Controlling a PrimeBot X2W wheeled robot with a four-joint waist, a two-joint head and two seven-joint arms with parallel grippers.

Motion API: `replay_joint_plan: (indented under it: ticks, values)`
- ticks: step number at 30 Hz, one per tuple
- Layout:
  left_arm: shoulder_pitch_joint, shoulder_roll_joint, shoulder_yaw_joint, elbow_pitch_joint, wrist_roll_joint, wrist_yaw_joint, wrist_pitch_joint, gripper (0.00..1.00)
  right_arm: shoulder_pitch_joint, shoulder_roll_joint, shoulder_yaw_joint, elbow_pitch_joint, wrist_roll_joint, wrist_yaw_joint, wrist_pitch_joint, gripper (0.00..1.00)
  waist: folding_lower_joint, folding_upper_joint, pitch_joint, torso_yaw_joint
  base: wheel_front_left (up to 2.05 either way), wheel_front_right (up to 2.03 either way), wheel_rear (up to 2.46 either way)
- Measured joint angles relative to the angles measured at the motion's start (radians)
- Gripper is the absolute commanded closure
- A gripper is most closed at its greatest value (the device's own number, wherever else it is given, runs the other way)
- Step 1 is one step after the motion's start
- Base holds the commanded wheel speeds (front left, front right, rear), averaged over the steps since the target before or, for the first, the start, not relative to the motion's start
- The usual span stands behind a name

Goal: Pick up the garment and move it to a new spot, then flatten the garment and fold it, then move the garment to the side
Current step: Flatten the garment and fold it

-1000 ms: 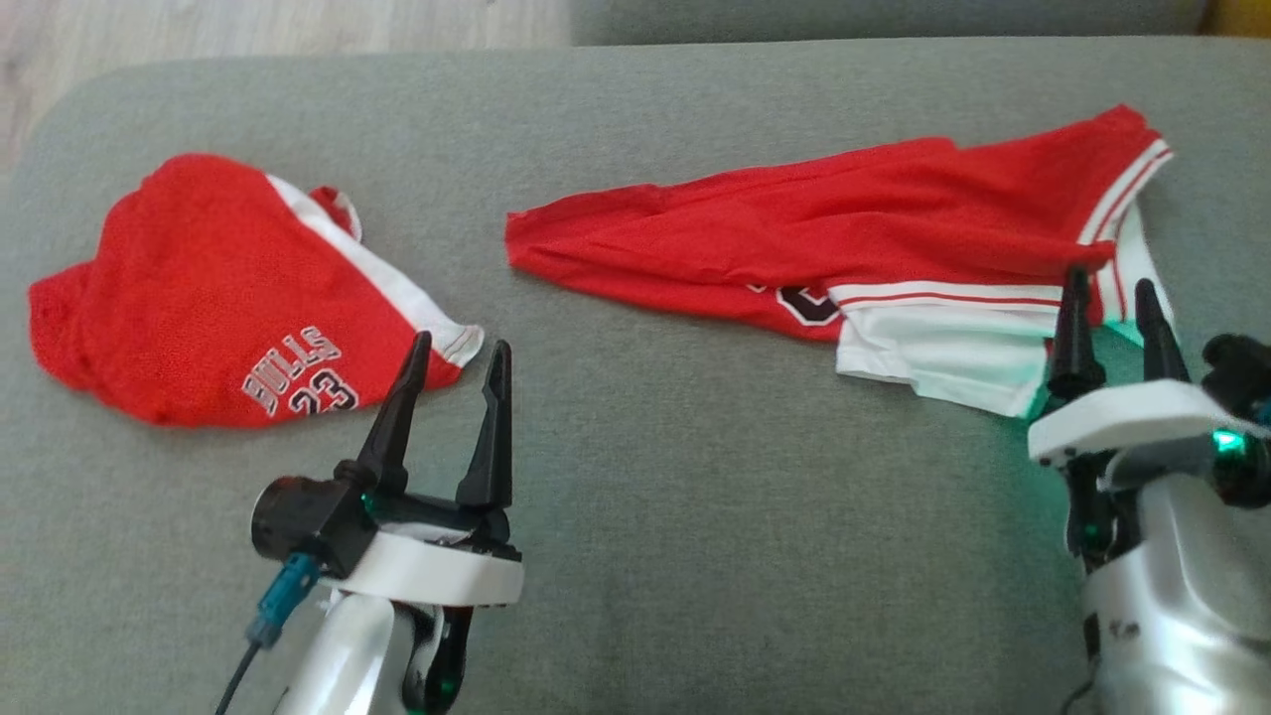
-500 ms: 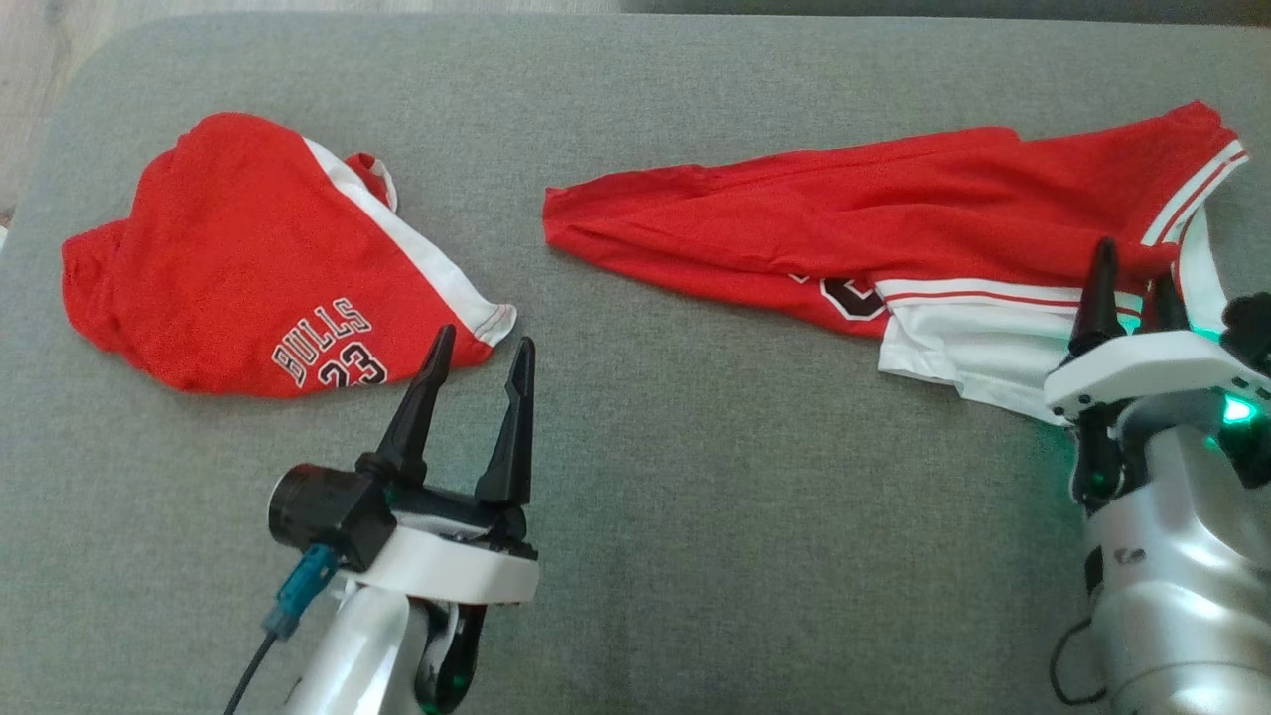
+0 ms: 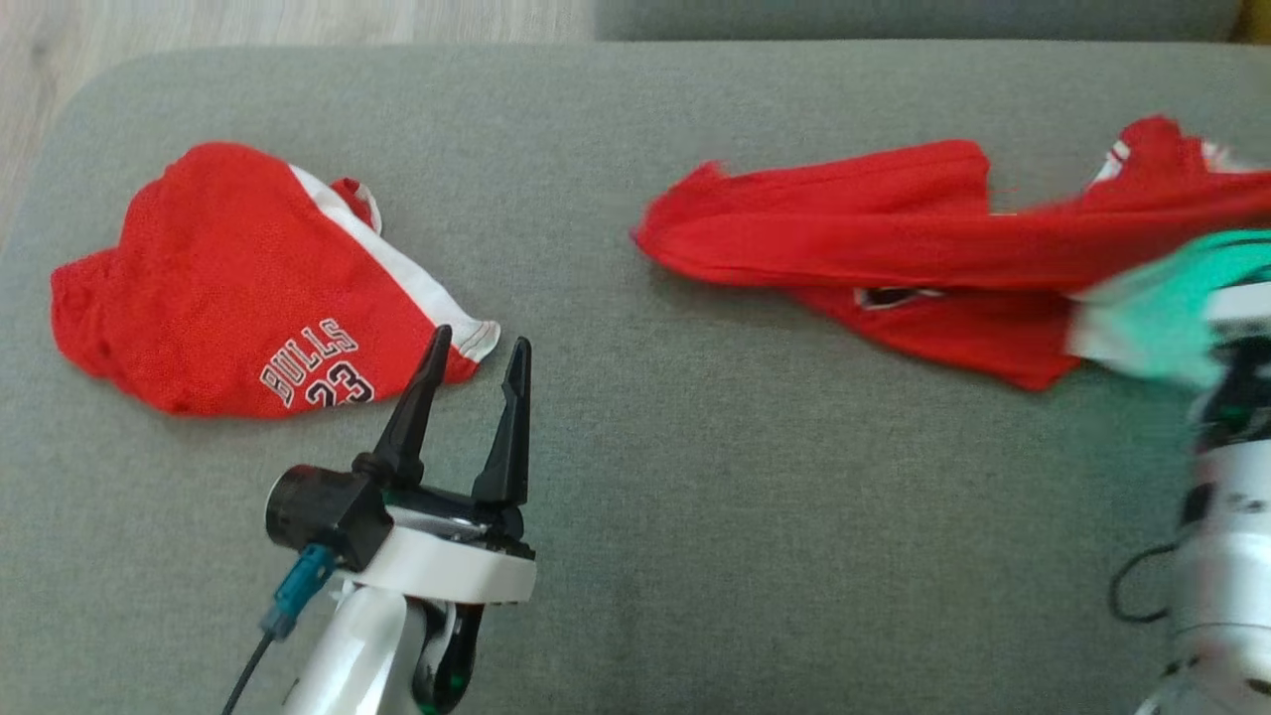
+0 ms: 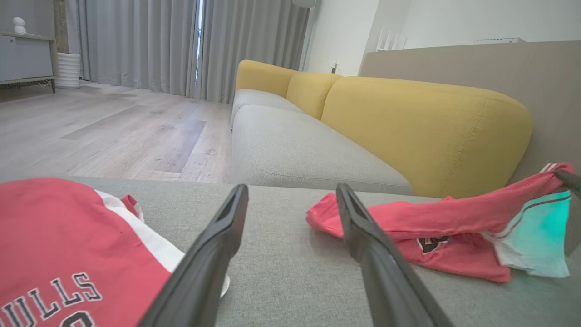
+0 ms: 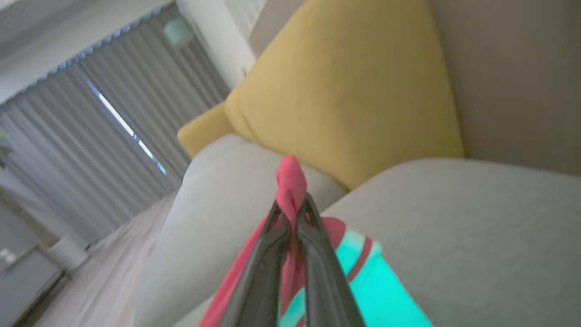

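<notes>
The red garment [image 3: 854, 214] is seen on the right half of the grey cushion [image 3: 695, 497], stretched out long from left to right. Its left end is laid on the cushion, while its right end is raised off the surface and is held by the right gripper [image 5: 292, 204]. In the right wrist view the two dark fingers are pressed together on a bunched fold of the red cloth, and a small tuft of cloth is pushed out above the tips. A white panel with a red stripe, coloured green by a light, is seen below the fingers. In the head view this side is blurred.

The left gripper [image 3: 482, 340] is held empty with its fingers wide apart, just beside the white-edged corner of a second red garment [image 3: 218, 288], on which "BULLS 23" is printed. This second garment is spread on the left part of the cushion, well apart from the first. A yellow sofa [image 4: 408, 118] is seen behind in the left wrist view.
</notes>
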Motion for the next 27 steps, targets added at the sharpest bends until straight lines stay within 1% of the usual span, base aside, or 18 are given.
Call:
replay_joint_plan:
  ticks: [2, 5, 8, 10, 12, 16, 19, 23, 27]
  values:
    - [0.001, 0.000, 0.000, 0.000, 0.000, 0.000, 0.000, 0.00, -0.008, -0.012, -0.063, -0.055, -0.003, 0.000, -0.003, 1.00, -0.0001, 0.0000, -0.013, -0.004, 0.00, 0.00, 0.00]
    - [0.002, 0.000, -0.001, 0.002, -0.003, 0.000, 0.000, 0.00, -0.054, -0.048, -0.110, -0.128, -0.029, 0.000, 0.003, 1.00, -0.0001, 0.0000, -0.034, -0.010, 0.00, 0.00, 0.00]
    - [0.004, 0.000, -0.001, -0.001, -0.012, 0.001, 0.000, 0.00, -0.126, -0.098, -0.113, -0.248, -0.090, 0.000, 0.038, 1.00, -0.0001, 0.0000, -0.055, -0.010, 0.00, 0.00, 0.00]
    - [0.008, 0.000, -0.001, -0.009, -0.024, 0.002, 0.000, 0.00, -0.174, -0.112, -0.090, -0.333, -0.118, 0.000, 0.070, 1.00, -0.0002, 0.0000, -0.070, -0.008, 0.00, 0.00, 0.00]
    - [0.018, 0.000, -0.001, -0.015, -0.028, 0.003, 0.000, 0.00, -0.217, -0.111, -0.054, -0.403, -0.129, 0.000, 0.105, 1.00, -0.0002, 0.0000, -0.082, -0.004, 0.00, 0.00, 0.00]
    - [0.046, 0.000, -0.002, -0.015, -0.029, 0.005, 0.000, 0.00, -0.261, -0.106, 0.057, -0.499, -0.155, 0.000, 0.166, 1.00, -0.0003, 0.0000, -0.100, 0.008, 0.00, 0.00, 0.00]
    - [0.045, 0.000, -0.006, -0.019, -0.035, 0.005, 0.000, 0.00, -0.259, -0.091, 0.189, -0.510, -0.171, 0.000, 0.211, 1.00, -0.0002, 0.0000, -0.099, 0.023, 0.00, 0.00, 0.00]
    - [0.045, 0.001, -0.017, -0.021, -0.036, 0.005, 0.000, 0.00, -0.197, -0.077, 0.398, -0.463, -0.170, 0.000, 0.260, 1.00, -0.0002, 0.0000, -0.088, 0.049, 0.00, 0.00, 0.00]
    - [0.039, 0.000, -0.030, -0.014, -0.036, 0.004, 0.000, 0.00, -0.053, -0.055, 0.574, -0.319, -0.129, 0.000, 0.276, 1.00, 0.0000, 0.0000, -0.068, 0.083, 0.00, 0.00, 0.00]
